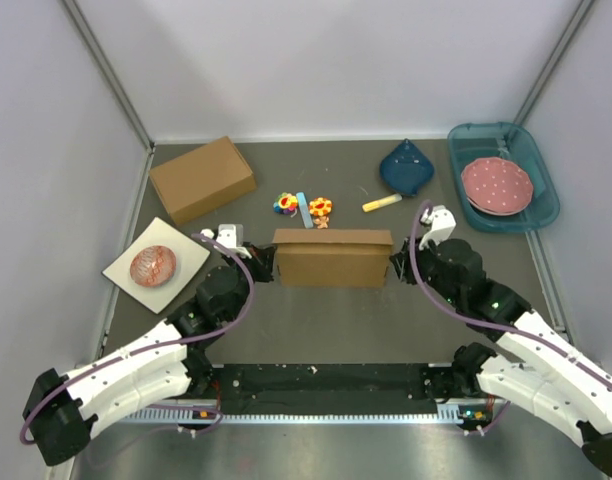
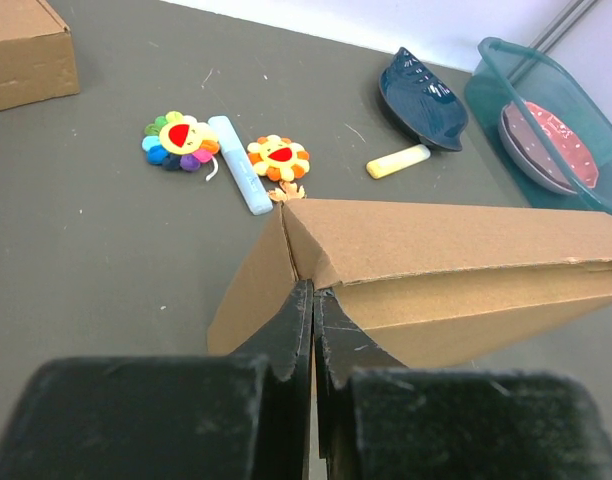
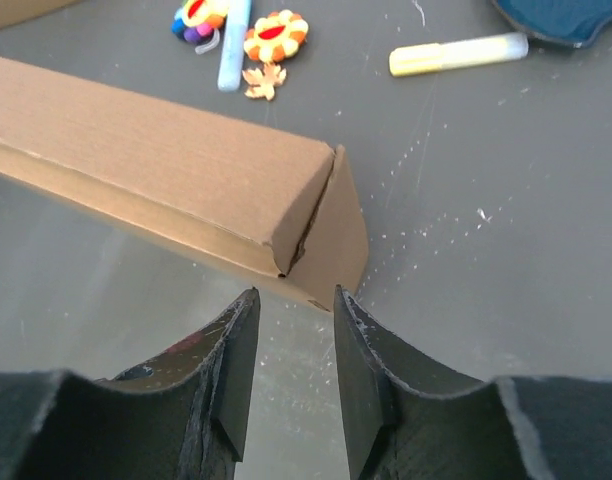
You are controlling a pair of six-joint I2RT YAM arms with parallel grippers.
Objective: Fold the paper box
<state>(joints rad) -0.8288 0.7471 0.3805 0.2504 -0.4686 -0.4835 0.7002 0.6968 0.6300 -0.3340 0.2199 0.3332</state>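
The paper box (image 1: 333,258) is a folded, closed brown cardboard mailer lying across the middle of the table. My left gripper (image 1: 267,263) is at its left end. In the left wrist view the jaws (image 2: 314,292) are pressed together at the box's (image 2: 436,270) near left corner, with a thin sliver of cardboard between them. My right gripper (image 1: 396,262) is at the box's right end. In the right wrist view it (image 3: 293,295) is open, and the box's (image 3: 166,170) right corner lies just ahead of the fingertips (image 3: 248,300) without touching them.
A deeper brown box (image 1: 202,179) stands at the back left. A white card with a red patterned dish (image 1: 154,264) lies left. Behind the paper box are two flower toys (image 1: 286,204), a blue stick (image 1: 304,210), a yellow marker (image 1: 380,203) and a dark blue dish (image 1: 407,168). A teal tray (image 1: 486,128) holds a pink plate (image 1: 496,184).
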